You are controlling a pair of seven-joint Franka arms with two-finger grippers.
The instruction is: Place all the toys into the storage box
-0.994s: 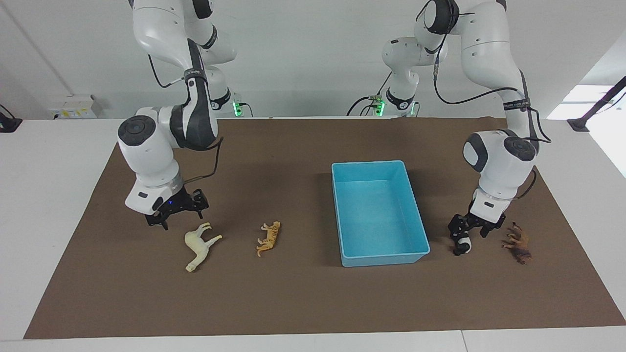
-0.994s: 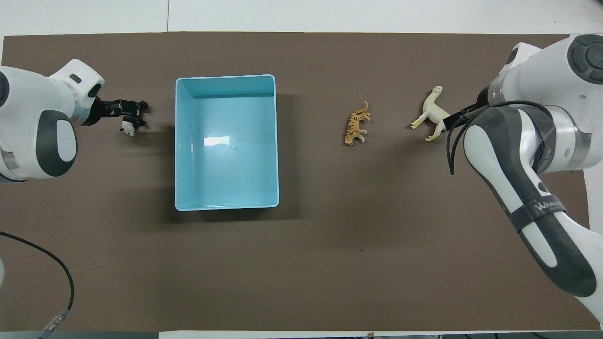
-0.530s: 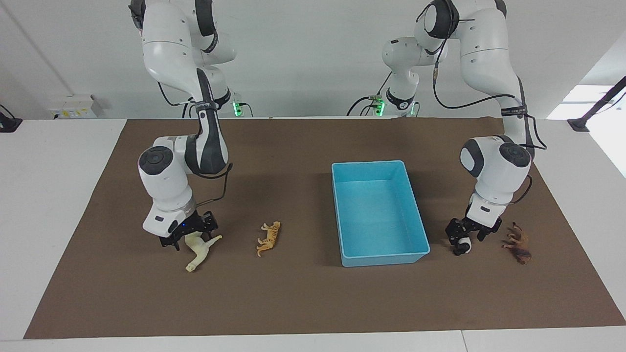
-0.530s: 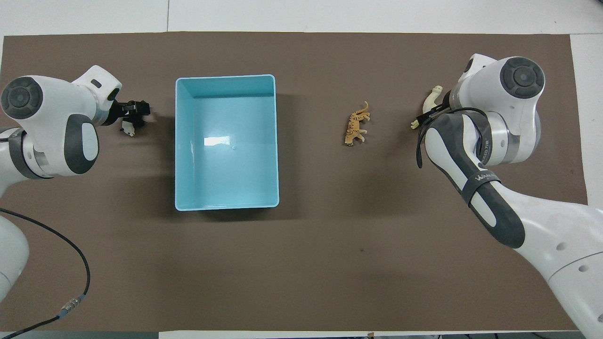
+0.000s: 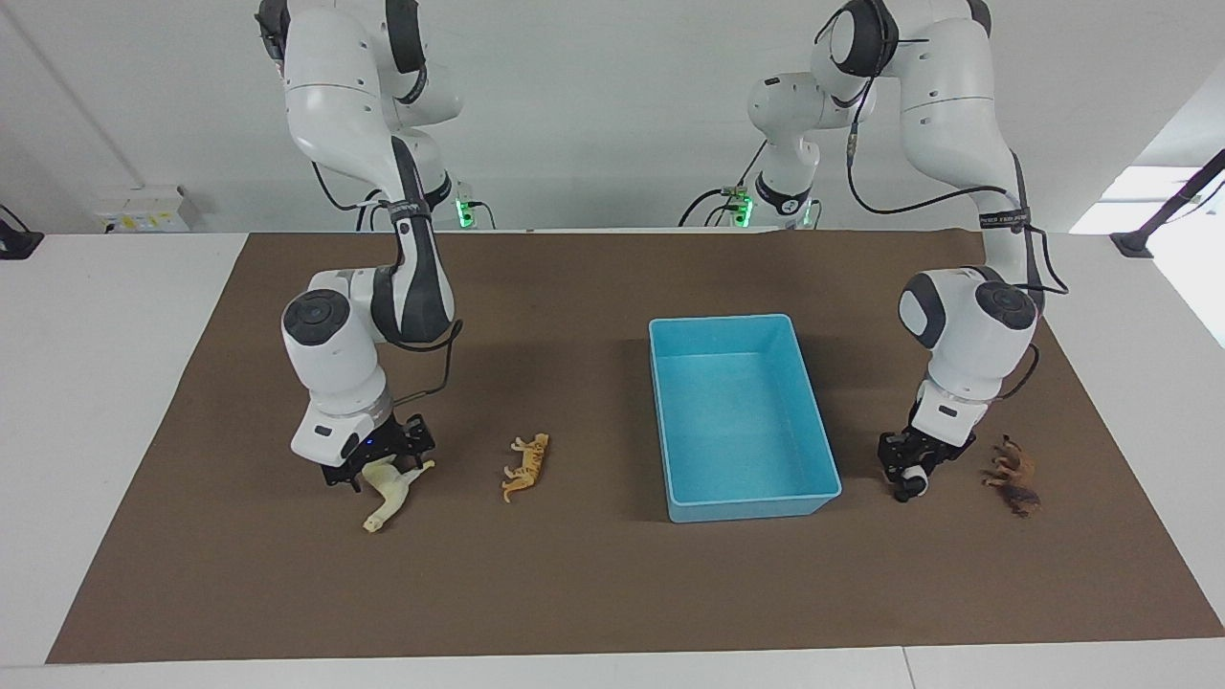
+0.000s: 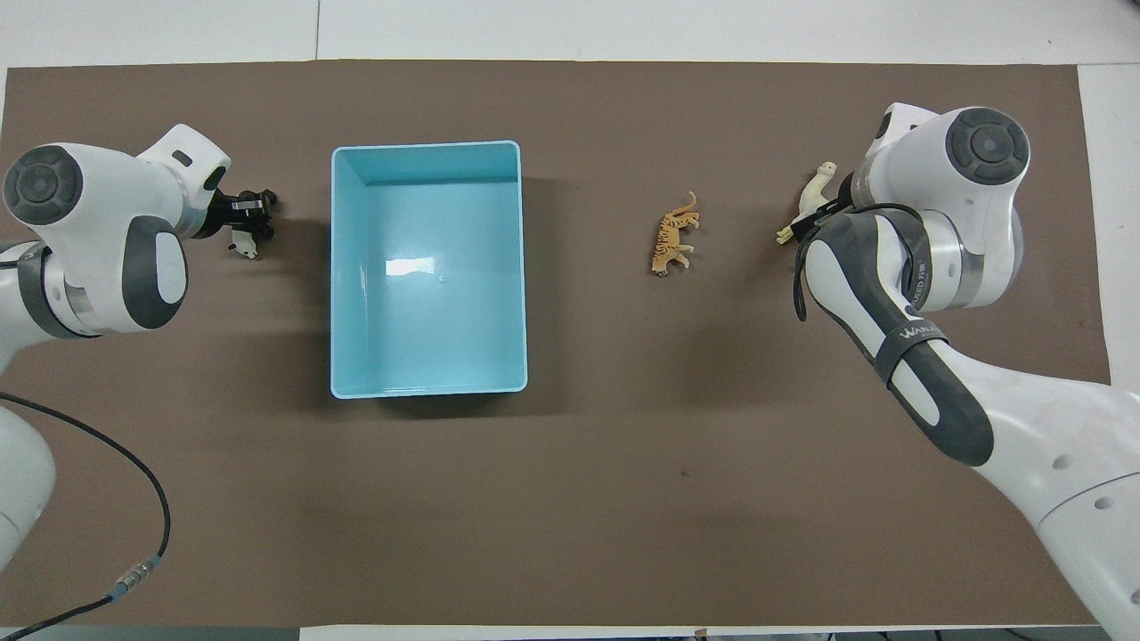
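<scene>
toys point(image 5: 523, 466): 4 | storage box point(image 5: 670, 416): 1 | arms point(image 5: 340, 373): 2

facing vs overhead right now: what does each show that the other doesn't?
Facing only: the dark brown lion, lying toward the left arm's end of the table, hidden under the left arm from above; the right gripper down at the cream horse's hindquarters; both arm bases.

Overhead only: the whole floor of the light blue storage box, with no toy in it.

Both: the orange tiger lying between horse and box, and the left gripper down at the panda beside the box.
</scene>
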